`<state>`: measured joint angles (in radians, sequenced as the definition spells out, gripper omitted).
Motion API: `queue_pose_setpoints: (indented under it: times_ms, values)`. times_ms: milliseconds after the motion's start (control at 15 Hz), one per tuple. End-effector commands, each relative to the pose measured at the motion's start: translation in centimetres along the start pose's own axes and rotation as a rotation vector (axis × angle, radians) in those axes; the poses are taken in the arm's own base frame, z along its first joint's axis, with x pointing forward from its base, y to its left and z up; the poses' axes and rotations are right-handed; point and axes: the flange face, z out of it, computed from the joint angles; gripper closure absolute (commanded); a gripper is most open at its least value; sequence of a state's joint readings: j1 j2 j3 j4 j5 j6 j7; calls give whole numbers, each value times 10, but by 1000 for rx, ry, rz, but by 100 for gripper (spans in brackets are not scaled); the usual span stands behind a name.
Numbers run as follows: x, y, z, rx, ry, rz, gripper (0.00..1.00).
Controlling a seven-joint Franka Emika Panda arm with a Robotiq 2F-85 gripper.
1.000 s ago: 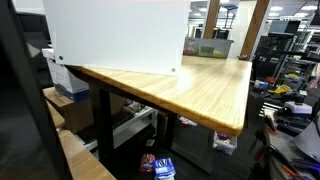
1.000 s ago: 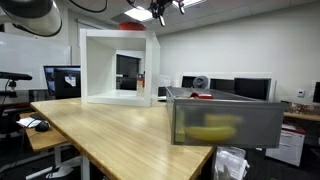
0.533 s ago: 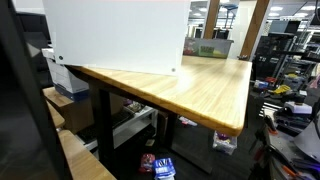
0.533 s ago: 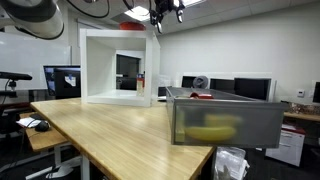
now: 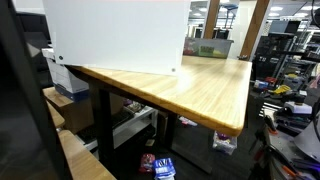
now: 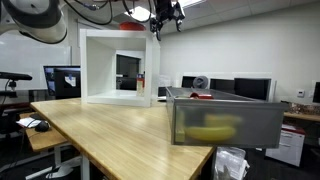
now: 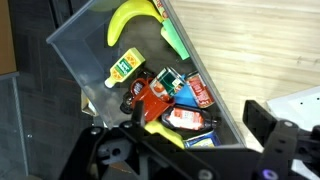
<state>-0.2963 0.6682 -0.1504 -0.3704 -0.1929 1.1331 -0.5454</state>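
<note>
Yellow banana point(image 7: 130, 18), smoky grey bin point(image 6: 262, 120), white box frame point(image 6: 85, 65), pale wood-grain tabletop point(image 5: 200, 85)

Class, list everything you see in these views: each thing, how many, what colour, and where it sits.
table: one, light wood, bearing the box and bin
open-fronted box: one, white, on the table
bin: one, grey and see-through, on the table near its edge
banana: one, yellow, in the bin
packets: several, count unclear, red, blue and green, in the bin
monitors: several, dark, behind the table
gripper: one, black, high over the table, jaws open
</note>
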Motion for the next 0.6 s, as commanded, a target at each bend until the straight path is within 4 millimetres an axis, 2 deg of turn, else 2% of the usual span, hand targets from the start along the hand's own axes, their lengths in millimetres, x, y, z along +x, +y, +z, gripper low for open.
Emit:
queue_pose_setpoints:
  times_ms: [0, 533]
  values:
    - [4, -3, 11, -21, -59, -33, 0]
    - [17, -4, 49, 3, -144, -4, 0]
